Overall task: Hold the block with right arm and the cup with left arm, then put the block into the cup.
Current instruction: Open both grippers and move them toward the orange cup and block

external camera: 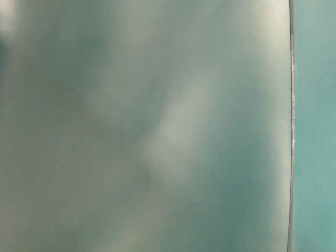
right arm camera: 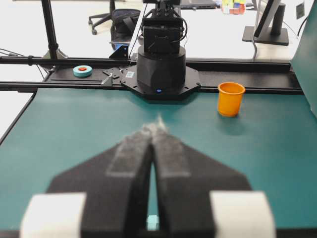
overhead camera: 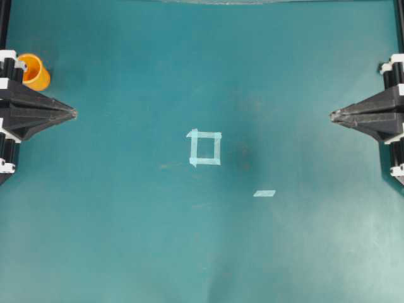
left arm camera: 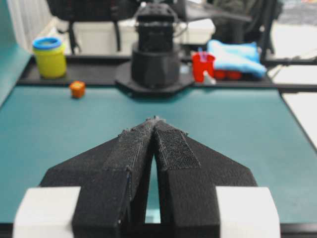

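Both grippers pressed together, empty: left gripper (overhead camera: 72, 114), right gripper (overhead camera: 333, 115). Cup (overhead camera: 34, 71) upright at counter (overhead camera: 126, 240) edge beside left arm; cramped approach may topple it. Small orange block (left arm camera: 77, 89) near right arm base.

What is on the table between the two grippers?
Only a tape square on the mat, midway between left gripper and right gripper, and a small tape strip to its lower right, in the overhead view.

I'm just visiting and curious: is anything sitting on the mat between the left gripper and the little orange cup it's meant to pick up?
Nothing visible is. The small orange plastic cup stands upright just beside the left gripper, near that arm's base, with only bare teal mat around it. The gripper is shut and points away from it.
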### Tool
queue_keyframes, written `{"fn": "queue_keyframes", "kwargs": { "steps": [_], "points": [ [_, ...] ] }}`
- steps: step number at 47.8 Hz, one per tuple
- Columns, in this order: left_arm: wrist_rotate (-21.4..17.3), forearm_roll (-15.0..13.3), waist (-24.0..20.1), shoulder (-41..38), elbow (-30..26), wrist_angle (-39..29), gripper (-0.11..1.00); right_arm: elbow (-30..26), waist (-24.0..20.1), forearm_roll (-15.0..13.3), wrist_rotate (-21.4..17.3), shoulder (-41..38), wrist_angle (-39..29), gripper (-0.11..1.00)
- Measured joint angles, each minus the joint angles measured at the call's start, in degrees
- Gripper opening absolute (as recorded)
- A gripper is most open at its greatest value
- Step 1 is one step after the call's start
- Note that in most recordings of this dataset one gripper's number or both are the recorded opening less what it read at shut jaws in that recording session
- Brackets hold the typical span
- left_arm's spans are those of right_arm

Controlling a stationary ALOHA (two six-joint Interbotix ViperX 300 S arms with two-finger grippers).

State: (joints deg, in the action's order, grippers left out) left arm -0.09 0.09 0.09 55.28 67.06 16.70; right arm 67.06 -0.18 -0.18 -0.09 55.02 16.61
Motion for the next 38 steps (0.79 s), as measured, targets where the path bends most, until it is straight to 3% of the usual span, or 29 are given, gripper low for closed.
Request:
{"fn": "queue_keyframes", "kwargs": {
  "steps": [7, 21, 31, 38],
  "points": [
    [0.35, 0.09, -0.35, 0.44, 0.00, -5.01, 0.03, -1.23, 0.44, 0.09, -0.44, -0.44, -2.11, 0.00],
    [0.35, 0.09, -2.29, 3.60, -0.62, -14.41, 0.07, -5.27, 3.69, 0.18, -3.87, -2.20, -14.50, 0.00],
    [1.23, 0.00, -8.44, 5.62, -1.05, -22.32, 0.10, -6.42, 6.33, 0.26, -8.53, -2.11, -19.07, 0.00],
    [4.66, 0.09, -15.73, 6.33, -1.05, -28.56, 0.10, -6.77, 7.03, 0.18, -10.63, -2.20, -21.62, 0.00]
  ]
}}
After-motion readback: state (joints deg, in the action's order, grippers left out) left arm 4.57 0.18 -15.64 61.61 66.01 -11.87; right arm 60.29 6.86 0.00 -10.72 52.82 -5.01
